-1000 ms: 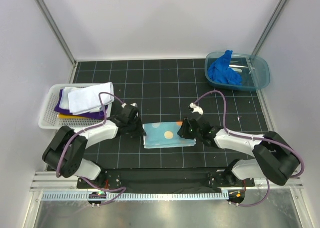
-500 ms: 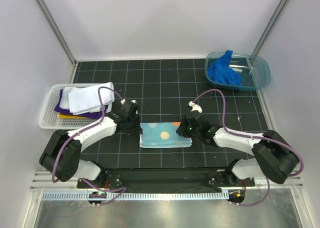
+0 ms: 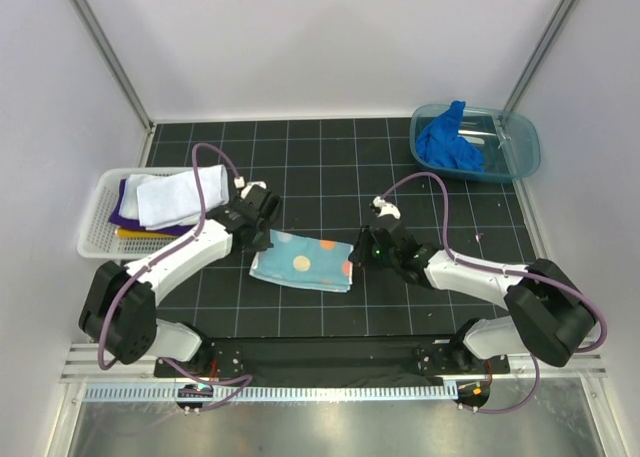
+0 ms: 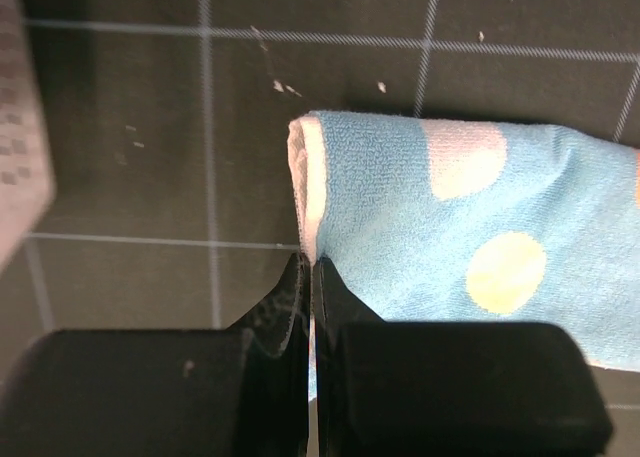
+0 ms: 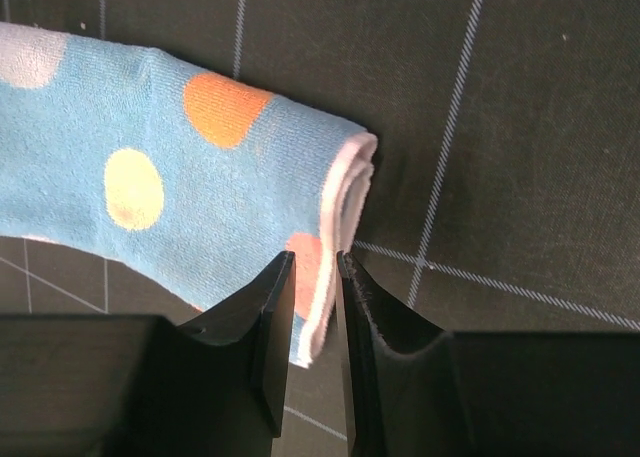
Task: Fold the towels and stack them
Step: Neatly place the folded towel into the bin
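A folded light blue towel with orange and yellow spots (image 3: 300,265) lies between both grippers at the middle of the mat. My left gripper (image 3: 258,239) is shut on its left folded edge; in the left wrist view the jaws (image 4: 311,262) pinch the white-edged corner of the spotted towel (image 4: 450,227). My right gripper (image 3: 358,252) is part open at the right end; in the right wrist view its jaws (image 5: 313,257) stand either side of the thick folded edge of the spotted towel (image 5: 150,197). A bright blue towel (image 3: 447,142) sits crumpled in the teal tub.
A white mesh basket (image 3: 95,232) at the left holds a folded white towel (image 3: 175,197) over a purple towel (image 3: 125,215) and a yellow one (image 3: 135,234). The teal tub (image 3: 520,162) stands at the back right. Grey walls close in three sides.
My left gripper has pulled the spotted towel away from the arm bases and to the left, toward the basket. It now lies slightly slanted.
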Available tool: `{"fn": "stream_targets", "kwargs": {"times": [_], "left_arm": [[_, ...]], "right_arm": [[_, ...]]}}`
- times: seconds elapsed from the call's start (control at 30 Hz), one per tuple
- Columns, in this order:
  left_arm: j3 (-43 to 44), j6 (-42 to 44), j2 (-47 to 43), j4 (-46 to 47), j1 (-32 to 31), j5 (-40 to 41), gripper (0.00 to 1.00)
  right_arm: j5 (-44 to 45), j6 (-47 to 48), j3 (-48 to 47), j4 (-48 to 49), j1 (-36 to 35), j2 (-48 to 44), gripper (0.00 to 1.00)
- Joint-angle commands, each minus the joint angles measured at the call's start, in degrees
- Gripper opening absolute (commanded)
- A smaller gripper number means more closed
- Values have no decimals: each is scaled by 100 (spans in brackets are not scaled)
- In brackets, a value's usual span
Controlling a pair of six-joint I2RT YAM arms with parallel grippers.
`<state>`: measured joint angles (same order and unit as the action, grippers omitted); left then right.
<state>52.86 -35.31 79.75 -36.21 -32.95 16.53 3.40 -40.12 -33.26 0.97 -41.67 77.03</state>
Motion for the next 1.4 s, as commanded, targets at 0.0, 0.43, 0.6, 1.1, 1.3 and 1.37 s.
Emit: {"fn": "stream_targets", "kwargs": {"times": [0.0, 0.43, 0.6, 1.1, 1.3, 1.37], "left_arm": [[523, 261, -55, -475, -54, 851, 0], [2041, 1210, -259, -1002, 430, 1730, 0], [2816, 1474, 155, -1380, 491, 2125, 0], [4425, 1966, 472, -2162, 482, 2627, 0], [5119, 2054, 568, -2548, 491, 2443, 0], [5339, 2072, 577, -2602, 491, 2433, 0]], "right_arm": [[-32, 171, -339, -53, -25, 31, 30], [-15, 268, -471, -396, -25, -118, 30], [-32, 250, -454, -387, -25, -127, 30], [3, 338, -700, -598, -25, -83, 30], [3, 329, -770, -616, -25, -57, 30], [20, 320, -805, -642, -25, -57, 30]]}}
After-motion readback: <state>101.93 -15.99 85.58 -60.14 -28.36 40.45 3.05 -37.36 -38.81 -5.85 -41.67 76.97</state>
